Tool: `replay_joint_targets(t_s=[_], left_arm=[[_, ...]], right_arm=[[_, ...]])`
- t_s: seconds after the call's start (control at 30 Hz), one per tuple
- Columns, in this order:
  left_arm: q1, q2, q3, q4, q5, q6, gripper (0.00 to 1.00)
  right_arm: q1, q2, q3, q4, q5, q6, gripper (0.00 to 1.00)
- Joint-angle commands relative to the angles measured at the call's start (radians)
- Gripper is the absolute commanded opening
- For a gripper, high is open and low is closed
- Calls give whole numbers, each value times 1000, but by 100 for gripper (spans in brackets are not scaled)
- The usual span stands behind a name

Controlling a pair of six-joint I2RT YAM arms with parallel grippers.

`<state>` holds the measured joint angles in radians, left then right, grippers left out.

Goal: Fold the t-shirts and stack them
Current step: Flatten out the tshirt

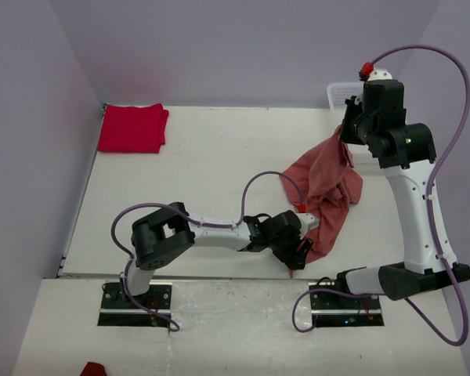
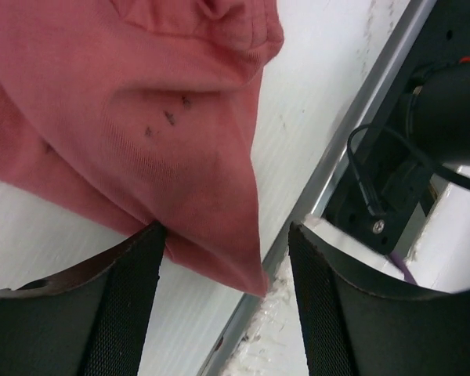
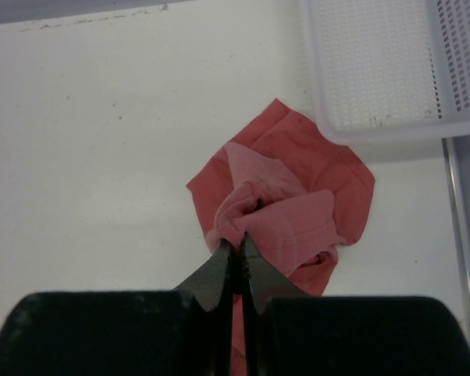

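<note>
Left gripper (image 2: 225, 243) at the table's (image 1: 211, 172) near edge, jaws spread wide, the hanging corner of the salmon-pink t-shirt (image 1: 327, 188) between its fingers, unclamped. Right gripper (image 3: 236, 249) pinched tight on that shirt, holding it raised at right. Folded red t-shirt (image 1: 131, 128) far left; white mesh basket (image 3: 392, 129) far right.

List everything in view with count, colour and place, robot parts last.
salmon-pink t-shirt: one, dusty pink, hanging from the right pincer, lower end on the table's right side
red t-shirt: one, bright red, folded, far left corner
mesh basket: one, white, far right
red scrap: one, red, bottom edge of the top view, cut off
table: one, white
cables: two, purple, one per arm
left pincer: one, black, open around the salmon-pink t-shirt's lower corner
right pincer: one, black, shut on its bunched top
</note>
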<state>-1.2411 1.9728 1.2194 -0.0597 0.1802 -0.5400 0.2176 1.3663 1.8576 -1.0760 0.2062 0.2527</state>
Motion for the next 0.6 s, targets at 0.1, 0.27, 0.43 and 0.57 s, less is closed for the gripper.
replay_joint_targets(t_s=[0.1,0.27,0.43,0.57], left_arm=[[2,63,48,40,30,-9,61],[2,77,35,31,13,-8,37],[2,75,15,21,-18,-12,6],[2,46,6,-12,-97,0,0]], right_arm=[[5,-36,-18,44,-22,-13,0],[5,-35,-21,47,-24,-10,0],[3,-41,-24,51,-36,-4,0],[5,-41,-31,54,-41,-4,0]])
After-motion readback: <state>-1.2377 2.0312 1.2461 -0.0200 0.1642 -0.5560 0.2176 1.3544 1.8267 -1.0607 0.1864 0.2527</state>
